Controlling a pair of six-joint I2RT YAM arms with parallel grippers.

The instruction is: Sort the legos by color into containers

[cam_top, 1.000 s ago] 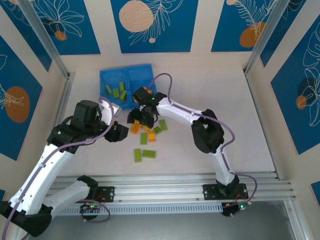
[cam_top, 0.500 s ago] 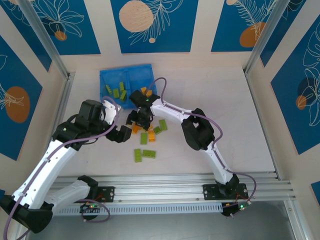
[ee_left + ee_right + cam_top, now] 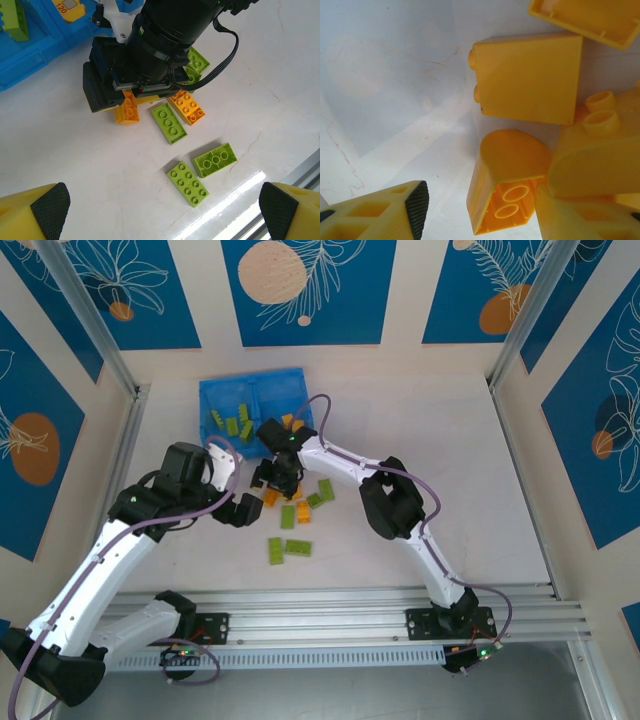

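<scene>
1. top external: the blue tray (image 3: 268, 388) sits at the far left of the table (image 3: 480, 490). lime green legos (image 3: 236, 423) lie in its left compartment and an orange lego (image 3: 290, 421) in its right. the loose legos (image 3: 290, 516) are scattered just near of the tray. the right gripper (image 3: 275, 480) is down on the far-left edge of that scatter. the left gripper (image 3: 236, 504) hangs just left of it, jaws wide apart and empty.
2. left wrist: the left gripper (image 3: 162, 212) is spread wide with nothing between its fingers. ahead of it, the right gripper (image 3: 117, 102) stands over an orange brick (image 3: 126, 112). a green brick (image 3: 169, 122), a flat orange brick (image 3: 186, 106) and two green plates (image 3: 188, 183) lie nearer.
3. right wrist: a rounded orange brick (image 3: 507, 172) lies on its side between the fingers of the right gripper (image 3: 485, 212), hollow underside showing. the left pad (image 3: 418, 206) stands apart from it, so the jaws are part open and not yet gripping.
4. handling: the brick looks light, rigid and slick. a pinch across its flat sides should hold; on the curved back it could squirt out. touching neighbours crowd the far finger.
5. against a second ago: the right arm's elbow has swung left and its gripper has settled lower onto the orange cluster. the left arm has edged forward.
</scene>
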